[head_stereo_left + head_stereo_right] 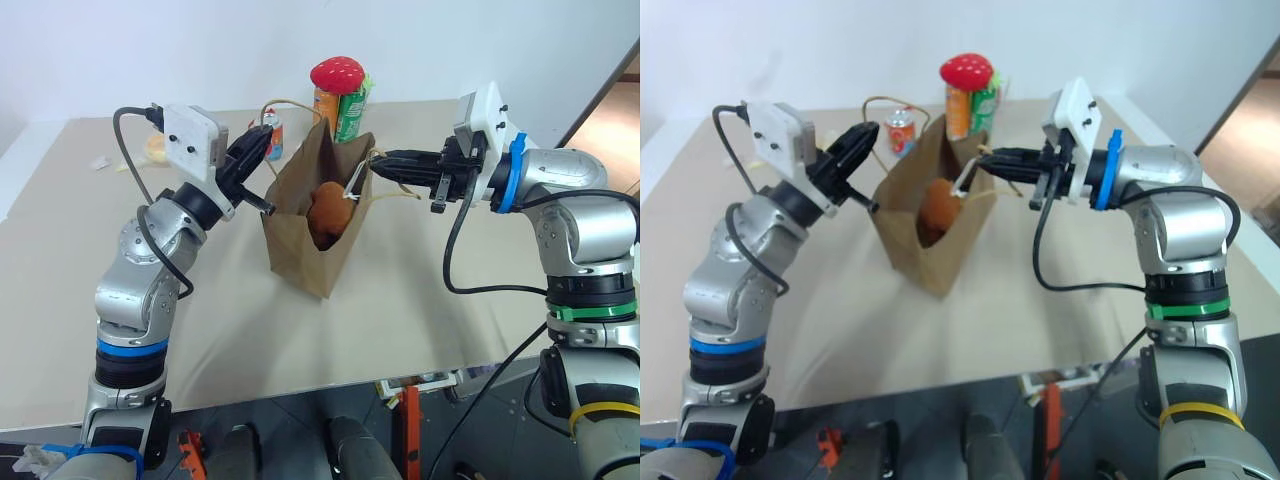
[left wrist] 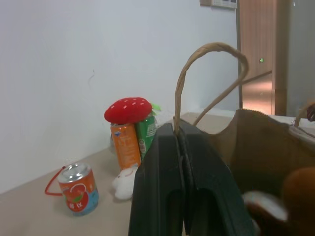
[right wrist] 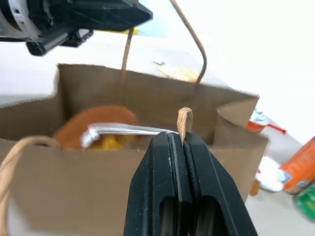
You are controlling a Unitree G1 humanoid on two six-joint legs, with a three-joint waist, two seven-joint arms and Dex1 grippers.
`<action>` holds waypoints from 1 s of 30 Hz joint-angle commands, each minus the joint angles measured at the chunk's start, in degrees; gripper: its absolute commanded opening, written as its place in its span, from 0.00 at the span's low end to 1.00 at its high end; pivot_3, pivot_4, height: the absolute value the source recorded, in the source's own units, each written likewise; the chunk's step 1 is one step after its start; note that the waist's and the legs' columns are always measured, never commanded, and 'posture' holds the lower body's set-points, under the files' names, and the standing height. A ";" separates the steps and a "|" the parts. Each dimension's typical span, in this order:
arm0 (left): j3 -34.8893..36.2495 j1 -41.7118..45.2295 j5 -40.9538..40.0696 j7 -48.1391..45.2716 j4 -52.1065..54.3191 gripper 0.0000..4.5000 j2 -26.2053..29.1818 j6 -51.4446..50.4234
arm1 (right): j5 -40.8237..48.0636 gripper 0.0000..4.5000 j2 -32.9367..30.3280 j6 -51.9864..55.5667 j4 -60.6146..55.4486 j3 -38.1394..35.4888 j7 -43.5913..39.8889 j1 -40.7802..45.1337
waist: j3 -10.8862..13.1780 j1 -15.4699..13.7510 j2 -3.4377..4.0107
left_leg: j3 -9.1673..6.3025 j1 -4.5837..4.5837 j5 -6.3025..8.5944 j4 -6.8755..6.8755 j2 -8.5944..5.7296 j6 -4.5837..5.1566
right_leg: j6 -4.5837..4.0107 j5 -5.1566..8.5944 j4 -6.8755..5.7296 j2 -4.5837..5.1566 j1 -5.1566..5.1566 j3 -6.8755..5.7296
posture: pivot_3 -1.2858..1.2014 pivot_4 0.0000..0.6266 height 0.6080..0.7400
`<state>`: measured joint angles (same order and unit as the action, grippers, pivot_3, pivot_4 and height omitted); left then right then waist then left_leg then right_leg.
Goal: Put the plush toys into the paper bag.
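1. Your bag (image 1: pixel 305 245) stands upright and open in the middle of the table (image 1: pixel 420 310), between the two arms.
2. Your left gripper (image 1: pixel 262 143) is at the bag's left side, fingers pressed together on the left handle (image 2: pixel 206 73); in the left wrist view the cord loop rises out from between the closed fingers.
3. Your right gripper (image 1: pixel 385 163) is at the bag's right rim, pointing roughly level toward the left. Its fingers are closed on the right handle (image 3: pixel 184 123), with the cord end poking up between the tips in the right wrist view.
4. The brown toy (image 1: pixel 328 212) sits inside the bag, visible through the open mouth. In the right wrist view you can see a bit of yellow beside it, but you cannot tell what that is.
5. Behind the bag stand an orange can (image 2: pixel 126 145) and a green can (image 2: pixel 145 135) side by side, with a red spotted strawberry plush (image 1: pixel 337 73) resting on top of them.
6. A smaller can (image 2: pixel 78 189) stands on the table to the left of those, near the left gripper.
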<state>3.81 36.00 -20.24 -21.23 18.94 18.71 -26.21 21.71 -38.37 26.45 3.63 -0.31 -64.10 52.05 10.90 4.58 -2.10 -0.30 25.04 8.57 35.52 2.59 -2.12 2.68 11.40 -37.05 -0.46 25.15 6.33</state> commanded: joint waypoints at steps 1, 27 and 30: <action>-1.54 -0.64 1.11 0.20 -0.11 0.00 -1.27 2.18 | -2.44 0.04 0.85 -2.77 1.69 1.67 1.15 1.04 | 0.00 -0.01 0.00 | 0.00 0.01 0.00 0.00 0.00 0.00 | 0.00 0.00 -0.01 0.00 0.01 0.00 | 0.52 0.24 0.99; 0.68 -4.46 -4.76 -3.59 2.95 0.54 0.52 -2.04 | 0.66 0.75 5.93 -0.98 10.94 -6.52 11.99 4.98 | 0.00 -0.10 0.01 | 0.00 0.07 0.00 -0.02 0.00 0.00 | 0.05 -0.03 -0.01 -0.01 0.04 0.03 | 0.52 0.24 0.99; 2.27 -4.75 -7.86 -5.81 3.67 0.82 1.83 -2.79 | -0.02 0.75 4.61 -1.08 12.99 -8.16 14.23 5.13 | 0.00 -0.10 0.01 | 0.00 0.07 0.00 -0.02 0.00 0.00 | 0.03 -0.03 -0.01 0.00 0.04 0.03 | 0.52 0.24 0.99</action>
<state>3.55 31.24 -24.85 -24.87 19.33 19.13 -28.78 21.26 -32.18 25.56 15.75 -5.54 -52.10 55.46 10.90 4.48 -2.09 -0.30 25.11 8.57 35.50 2.59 -2.12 2.70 11.38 -37.06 -0.46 25.18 6.36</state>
